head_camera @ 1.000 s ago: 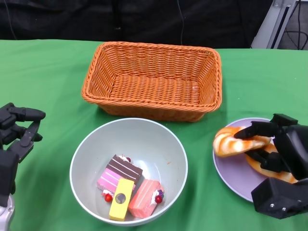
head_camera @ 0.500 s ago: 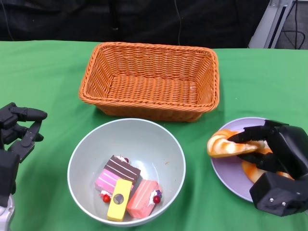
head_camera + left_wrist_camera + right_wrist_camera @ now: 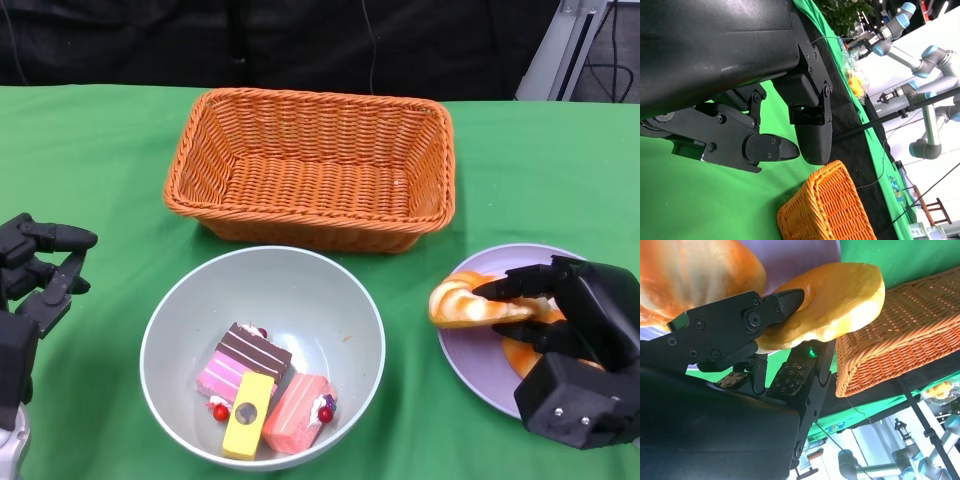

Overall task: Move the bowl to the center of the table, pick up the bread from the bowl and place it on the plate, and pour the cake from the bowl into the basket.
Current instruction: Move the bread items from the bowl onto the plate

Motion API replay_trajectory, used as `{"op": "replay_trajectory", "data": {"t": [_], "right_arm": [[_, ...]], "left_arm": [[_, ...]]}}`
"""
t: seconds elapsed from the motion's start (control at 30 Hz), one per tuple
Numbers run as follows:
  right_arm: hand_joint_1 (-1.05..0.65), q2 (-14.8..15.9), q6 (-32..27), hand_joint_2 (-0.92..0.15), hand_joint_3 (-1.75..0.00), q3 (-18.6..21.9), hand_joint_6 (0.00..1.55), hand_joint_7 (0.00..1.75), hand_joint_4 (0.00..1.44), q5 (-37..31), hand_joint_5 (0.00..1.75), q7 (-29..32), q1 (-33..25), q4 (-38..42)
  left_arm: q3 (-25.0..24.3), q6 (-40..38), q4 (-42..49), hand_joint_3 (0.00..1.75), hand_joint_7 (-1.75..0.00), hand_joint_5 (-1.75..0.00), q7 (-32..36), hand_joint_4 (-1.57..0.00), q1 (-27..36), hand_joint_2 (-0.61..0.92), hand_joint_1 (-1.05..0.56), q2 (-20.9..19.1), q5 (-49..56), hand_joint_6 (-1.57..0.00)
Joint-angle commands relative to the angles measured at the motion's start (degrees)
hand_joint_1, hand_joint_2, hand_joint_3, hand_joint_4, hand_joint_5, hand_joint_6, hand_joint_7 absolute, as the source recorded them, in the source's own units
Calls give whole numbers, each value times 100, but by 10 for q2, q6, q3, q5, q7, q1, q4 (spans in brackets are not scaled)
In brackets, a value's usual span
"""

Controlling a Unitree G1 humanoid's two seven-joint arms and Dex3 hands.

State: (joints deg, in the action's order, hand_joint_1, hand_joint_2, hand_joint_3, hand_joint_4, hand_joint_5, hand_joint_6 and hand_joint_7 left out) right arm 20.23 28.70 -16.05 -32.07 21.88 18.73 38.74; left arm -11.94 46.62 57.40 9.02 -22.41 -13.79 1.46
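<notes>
A pale grey bowl (image 3: 330,285) sits at the table's front middle with three cake pieces (image 3: 262,388) inside. Behind it stands an empty orange wicker basket (image 3: 312,165). At the right lies a purple plate (image 3: 482,360) carrying an orange bread (image 3: 518,353). My right hand (image 3: 572,325) grips a second, crescent-shaped bread (image 3: 462,303) low over the plate's left rim; the right wrist view shows that bread (image 3: 832,305) pinched between the fingers (image 3: 740,320). My left hand (image 3: 38,268) hovers at the far left, fingers closed, holding nothing.
Green cloth (image 3: 100,150) covers the table. A dark backdrop runs behind the basket, with a metal stand (image 3: 565,45) at the back right. The left wrist view shows other robot arms (image 3: 920,55) far beyond the table.
My right hand has carried the crescent bread slightly left and down toward the plate's rim. The whole picture shifted a little, so the camera moved. The left hand stayed put.
</notes>
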Motion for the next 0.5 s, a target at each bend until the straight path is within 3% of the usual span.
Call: {"op": "replay_trajectory", "data": {"t": [0.03, 0.27, 0.33, 0.5], "right_arm": [[-9, 6, -8, -90, 0, 1, 119, 10, 82, -1, 116, -9, -16, -4], [-7, -3, -1, -90, -1, 9, 122, 10, 86, 12, 123, -2, -27, -18], [-7, -12, 5, -92, -3, 18, 122, 10, 82, 27, 142, -1, -29, -19], [-8, -23, 9, -92, -9, 32, 122, 11, 78, 51, 158, -12, -31, -22]], "left_arm": [[-3, -2, 5, 31, -88, -125, 2, -87, 1, 92, -11, -11, 0, -90], [-6, 0, 7, 32, -88, -125, -8, -87, 0, 92, -8, -10, -8, -90], [-7, -2, 7, 31, -88, -125, -8, -88, 0, 92, -9, -10, -9, -91], [-5, -3, 8, 30, -87, -124, -6, -88, -1, 92, -10, -12, -6, -91]]}}
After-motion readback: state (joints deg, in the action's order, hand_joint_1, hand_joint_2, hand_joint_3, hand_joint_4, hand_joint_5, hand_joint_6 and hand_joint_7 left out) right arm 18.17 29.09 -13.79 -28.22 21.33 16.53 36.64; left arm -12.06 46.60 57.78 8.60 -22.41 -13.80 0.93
